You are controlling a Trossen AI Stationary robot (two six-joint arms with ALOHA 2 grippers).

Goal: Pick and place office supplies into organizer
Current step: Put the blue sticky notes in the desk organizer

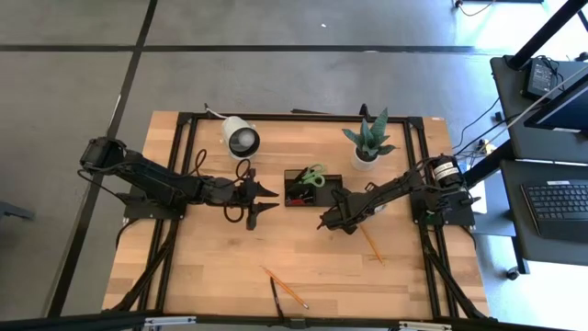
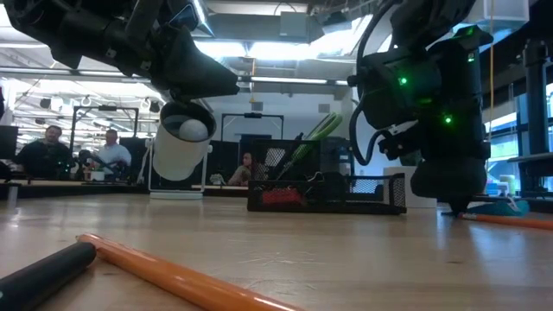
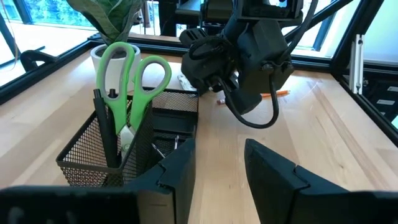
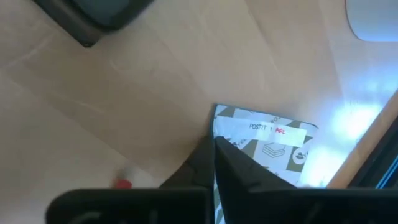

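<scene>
My right gripper (image 1: pixel 328 222) is low over the table just off the organizer's right end; in the right wrist view its fingers (image 4: pixel 239 174) look drawn nearly together over a Post-it pack (image 4: pixel 264 146), but whether they grip it I cannot tell. My left gripper (image 1: pixel 266 201) waits beside the organizer's left end, jaws apart, holding nothing.

Done: green-handled scissors (image 3: pixel 134 81) stand in the organizer's cup section. Left: one orange pencil (image 1: pixel 371 245) near my right arm, another pencil (image 1: pixel 285 288) and a black pen (image 1: pixel 275 298) by the front edge.

Open wood lies toward the front; the potted plant (image 1: pixel 367 142) and white lamp (image 1: pixel 241 137) crowd the back.
</scene>
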